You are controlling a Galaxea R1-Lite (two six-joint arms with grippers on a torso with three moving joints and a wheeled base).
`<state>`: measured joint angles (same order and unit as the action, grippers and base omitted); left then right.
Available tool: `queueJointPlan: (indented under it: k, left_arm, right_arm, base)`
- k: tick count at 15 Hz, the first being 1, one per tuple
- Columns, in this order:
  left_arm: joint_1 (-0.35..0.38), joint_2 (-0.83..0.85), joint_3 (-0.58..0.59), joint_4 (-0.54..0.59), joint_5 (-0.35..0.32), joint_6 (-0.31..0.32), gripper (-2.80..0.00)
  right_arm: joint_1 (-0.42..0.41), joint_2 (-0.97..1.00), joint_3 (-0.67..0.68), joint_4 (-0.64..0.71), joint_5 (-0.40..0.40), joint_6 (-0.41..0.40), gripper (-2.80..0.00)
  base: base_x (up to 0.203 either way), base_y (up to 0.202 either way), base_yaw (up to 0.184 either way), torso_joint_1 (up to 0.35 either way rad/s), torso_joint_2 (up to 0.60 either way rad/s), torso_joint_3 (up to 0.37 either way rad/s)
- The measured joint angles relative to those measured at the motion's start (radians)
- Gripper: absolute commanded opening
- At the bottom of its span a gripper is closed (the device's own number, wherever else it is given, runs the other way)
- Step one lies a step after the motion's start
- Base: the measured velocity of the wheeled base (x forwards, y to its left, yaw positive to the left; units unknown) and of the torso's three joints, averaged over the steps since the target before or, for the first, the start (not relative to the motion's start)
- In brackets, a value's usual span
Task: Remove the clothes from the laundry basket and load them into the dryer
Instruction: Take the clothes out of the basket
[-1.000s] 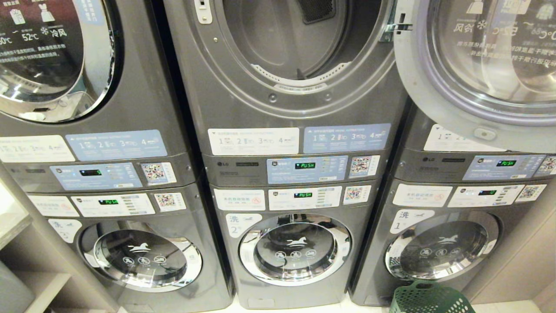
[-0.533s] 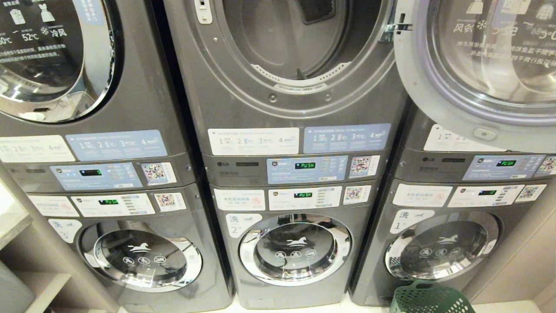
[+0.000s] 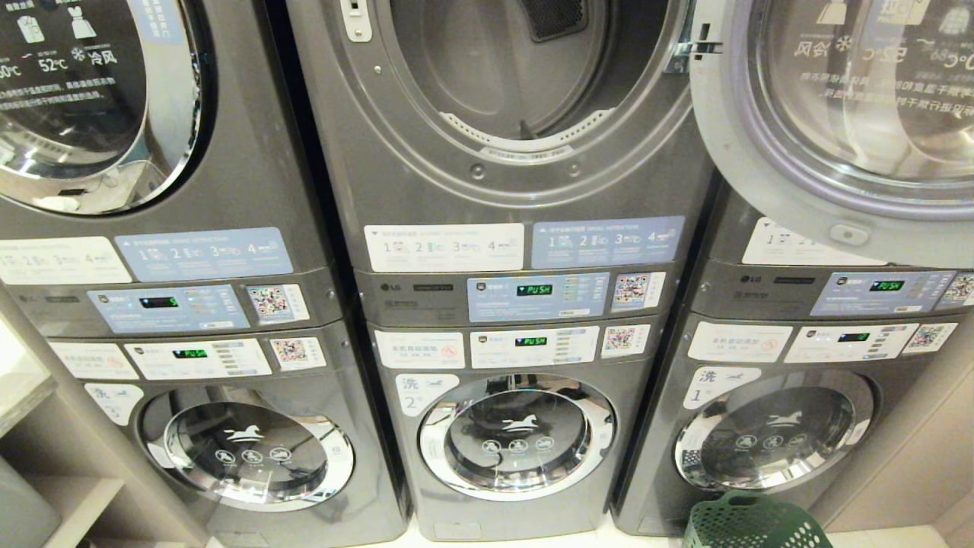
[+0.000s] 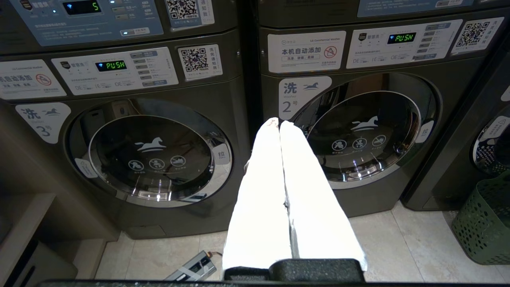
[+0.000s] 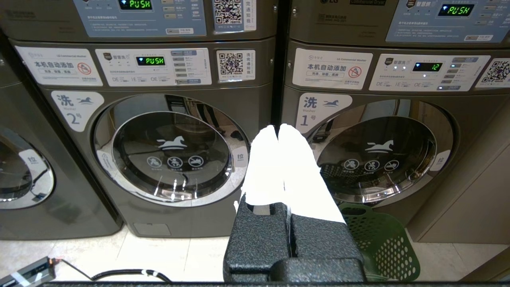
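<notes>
Change from a second ago: nothing is moving; the head view is staying the same.
Left gripper (image 4: 279,124): hanging low before the washers, white fingers pressed together, holding nothing.
Dryer (image 3: 525,84): standing in the middle stack, its door (image 3: 837,129) swung open to the right.
Right gripper (image 5: 277,128): clenched, empty, above the basket.
Laundry basket (image 3: 749,525): green, sitting on the floor by the right-hand washer (image 3: 772,438).

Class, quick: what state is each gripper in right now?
Left gripper: shut, holding nothing.
Right gripper: shut, holding nothing.
</notes>
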<state>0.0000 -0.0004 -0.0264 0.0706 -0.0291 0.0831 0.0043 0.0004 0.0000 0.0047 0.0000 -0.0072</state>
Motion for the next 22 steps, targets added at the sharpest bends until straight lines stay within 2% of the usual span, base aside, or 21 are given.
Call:
queueJointPlan:
  k: [6, 22]
  left_arm:
    - [0.0, 0.0, 0.0, 0.0, 0.0, 0.0, -2.8]
    - [0.0, 0.0, -0.001, 0.0, 0.001, -0.004, -2.8]
  right_arm:
    - [0.0, 0.0, 0.0, 0.0, 0.0, 0.0, -2.8]
    - [0.0, 0.0, 0.0, 0.0, 0.0, 0.0, -2.8]
  base:
    - [0.0, -0.017, -0.002, 0.001, 0.0, 0.0]
    - [0.0, -0.193, 0.001, 0.002, 0.0, 0.002]
